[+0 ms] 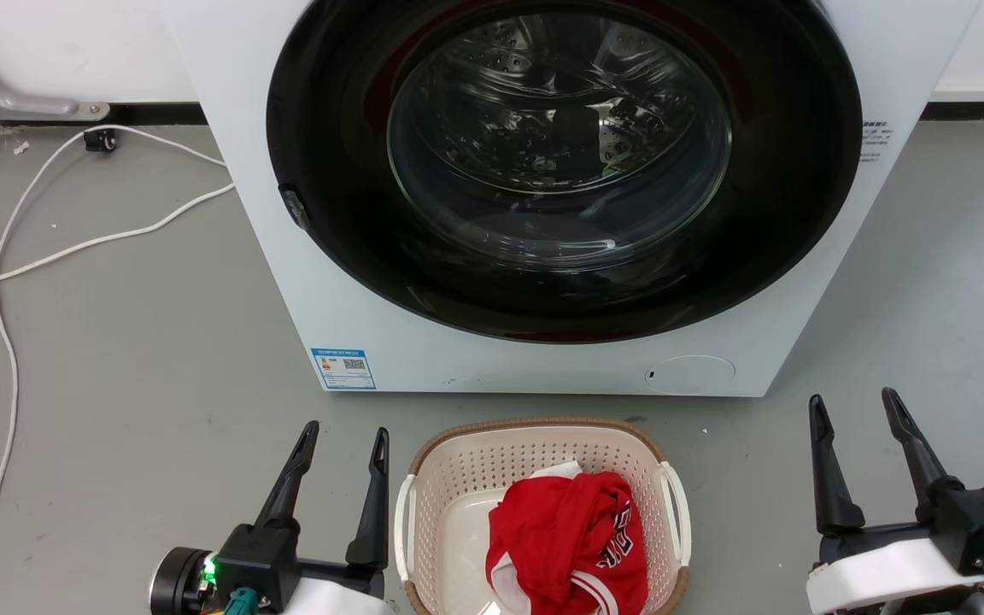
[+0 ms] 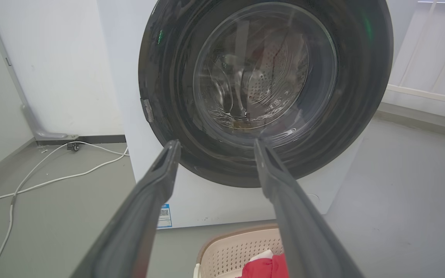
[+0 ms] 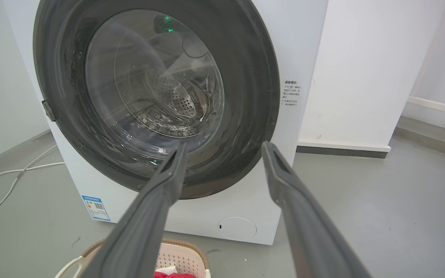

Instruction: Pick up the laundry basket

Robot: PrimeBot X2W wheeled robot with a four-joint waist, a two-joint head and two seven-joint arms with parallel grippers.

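Nothing of the lift is done yet, from what I can see: the laundry basket (image 1: 475, 468) sits flat on the grey floor (image 1: 133, 410) at the bottom centre of the head view, just in front of the white washing machine (image 1: 424, 359), with a red garment (image 1: 565, 534) bundled inside it. The left gripper (image 1: 347, 429) hangs at the lower left, just beside the basket's left handle (image 1: 402, 530) but apart from it, its jaws spread and holding nothing. The right gripper (image 1: 852, 397) is at the lower right, well apart from the right handle (image 1: 680, 512), its jaws likewise spread wide and empty. I'd say the reach, the grip on the handles and the lift are all left to do.
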